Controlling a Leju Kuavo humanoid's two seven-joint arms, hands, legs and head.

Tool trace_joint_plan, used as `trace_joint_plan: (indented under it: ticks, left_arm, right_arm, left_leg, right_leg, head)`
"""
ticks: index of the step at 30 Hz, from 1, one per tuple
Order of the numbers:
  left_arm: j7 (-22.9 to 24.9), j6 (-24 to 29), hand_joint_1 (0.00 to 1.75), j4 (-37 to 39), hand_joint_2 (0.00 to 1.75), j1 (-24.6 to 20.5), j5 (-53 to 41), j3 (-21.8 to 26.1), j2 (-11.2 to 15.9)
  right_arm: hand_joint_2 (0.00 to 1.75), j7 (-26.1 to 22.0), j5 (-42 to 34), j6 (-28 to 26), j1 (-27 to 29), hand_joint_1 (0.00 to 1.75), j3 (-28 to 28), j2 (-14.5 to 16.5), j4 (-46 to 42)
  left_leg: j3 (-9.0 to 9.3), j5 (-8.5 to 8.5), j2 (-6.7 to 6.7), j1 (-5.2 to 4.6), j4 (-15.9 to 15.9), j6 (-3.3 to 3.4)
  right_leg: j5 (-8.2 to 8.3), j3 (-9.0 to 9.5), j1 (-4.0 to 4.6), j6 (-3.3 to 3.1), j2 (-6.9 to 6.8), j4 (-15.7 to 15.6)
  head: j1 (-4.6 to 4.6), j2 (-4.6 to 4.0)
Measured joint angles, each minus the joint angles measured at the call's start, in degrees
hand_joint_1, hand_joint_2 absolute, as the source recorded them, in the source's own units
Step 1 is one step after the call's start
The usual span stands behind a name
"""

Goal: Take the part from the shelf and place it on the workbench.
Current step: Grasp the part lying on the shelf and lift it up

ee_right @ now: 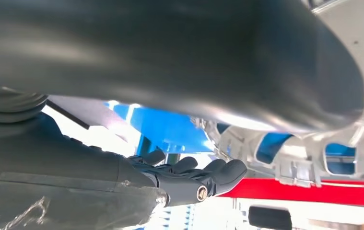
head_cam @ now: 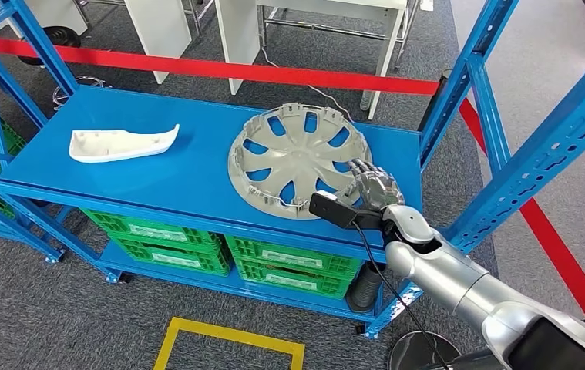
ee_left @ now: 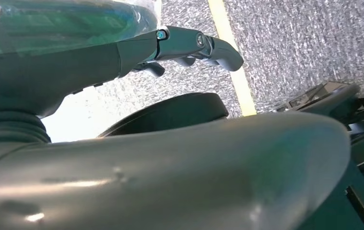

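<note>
A grey wheel cover (head_cam: pixel 297 162) lies inner side up on the right half of the blue shelf board (head_cam: pixel 189 181). A white curved plastic part (head_cam: pixel 123 144) lies on the left half. My right hand (head_cam: pixel 370 185) is at the cover's near right rim, its fingers (head_cam: pixel 362 168) close to the rim. In the right wrist view the right hand (ee_right: pixel 184 179) has thumb and fingers apart, with the cover's rim (ee_right: pixel 290 160) just beyond the fingertips, so nothing is gripped. My left hand (ee_left: pixel 122 62) hangs over the carpet with its fingers (ee_left: pixel 194 45) stretched out, holding nothing.
Green crates (head_cam: pixel 166 239) fill the level under the shelf board. Blue uprights (head_cam: pixel 528 154) frame the shelf at the right and left. A red barrier tape (head_cam: pixel 220 69) runs behind the shelf, with white furniture beyond. A yellow floor marking (head_cam: pixel 227 339) lies in front.
</note>
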Motion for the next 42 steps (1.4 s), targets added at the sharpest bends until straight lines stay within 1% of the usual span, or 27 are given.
trace_joint_plan:
  ticks: [6,10,16,19,21,30,37,42]
  left_arm:
    - [-0.23,0.01,0.00,0.00,0.00,0.00,0.19,0.00,-0.21]
    - [-0.04,0.21,0.00,0.00,0.00,0.00,0.32,0.01,-0.23]
    - [0.65,0.68,0.00,0.00,0.00,-0.02,0.11,0.00,-0.15]
    - [0.99,1.40,0.00,0.00,0.00,-0.03,-0.42,0.00,0.25]
    - [1.02,2.00,0.00,0.00,0.00,-0.10,-0.94,-0.01,0.66]
    - [1.11,2.86,0.00,-0.14,0.00,-1.28,-2.10,-0.04,2.29]
    - [1.26,2.82,0.00,-0.21,0.00,-1.21,-2.43,-0.05,2.58]
    - [1.26,2.62,0.00,-0.28,0.00,-1.13,-2.77,-0.11,2.64]
  right_arm:
    - [0.00,0.12,-0.40,-1.26,0.00,0.00,-0.24,0.00,0.02]
    - [0.00,1.89,-2.52,-2.76,0.26,0.00,-1.10,-0.07,0.31]
    - [0.00,4.56,-3.71,-3.56,0.60,0.00,-2.61,-0.61,1.39]
    - [0.00,6.05,-4.18,-4.20,1.05,0.00,-3.48,-0.98,2.64]
    - [0.00,6.10,-4.72,-5.15,1.51,0.00,-4.18,-1.10,3.78]
    - [0.00,2.86,-6.20,-7.95,3.04,0.00,-7.10,-0.66,9.45]
    - [0.00,-2.33,-5.76,-9.56,3.73,0.00,-8.39,0.10,11.89]
    - [0.00,-4.78,-3.70,-9.28,3.49,0.00,-8.91,1.02,13.11]
  left_leg:
    - [0.04,-0.03,-0.01,0.00,0.00,0.15]
    - [0.06,-0.04,-0.01,0.00,0.00,0.17]
    - [0.12,-0.04,0.00,0.05,-0.01,0.16]
    - [0.12,-0.04,0.00,0.08,-0.02,0.16]
    - [0.12,-0.04,0.00,0.10,-0.03,0.15]
    - [0.13,-0.03,-0.01,0.11,-0.05,0.15]
    - [0.13,-0.04,0.00,0.11,-0.05,0.15]
    - [0.13,-0.03,0.00,0.11,-0.06,0.14]
  right_leg:
    - [0.10,0.12,0.00,0.21,-0.01,-0.22]
    - [0.10,0.12,0.00,0.22,-0.01,-0.24]
    - [0.09,0.12,0.04,0.21,0.02,-0.24]
    - [0.09,0.12,0.06,0.21,0.01,-0.24]
    - [0.09,0.12,0.08,0.21,0.02,-0.23]
    - [0.09,0.16,0.09,0.21,0.00,-0.23]
    - [0.09,0.16,0.09,0.21,0.00,-0.23]
    - [0.09,0.18,0.09,0.21,0.01,-0.22]
  head:
    - [-0.02,0.00]
    - [-0.02,0.00]
    - [-0.03,0.00]
    - [-0.02,0.00]
    - [-0.02,0.00]
    - [-0.02,0.00]
    - [-0.02,0.00]
    - [-0.02,0.00]
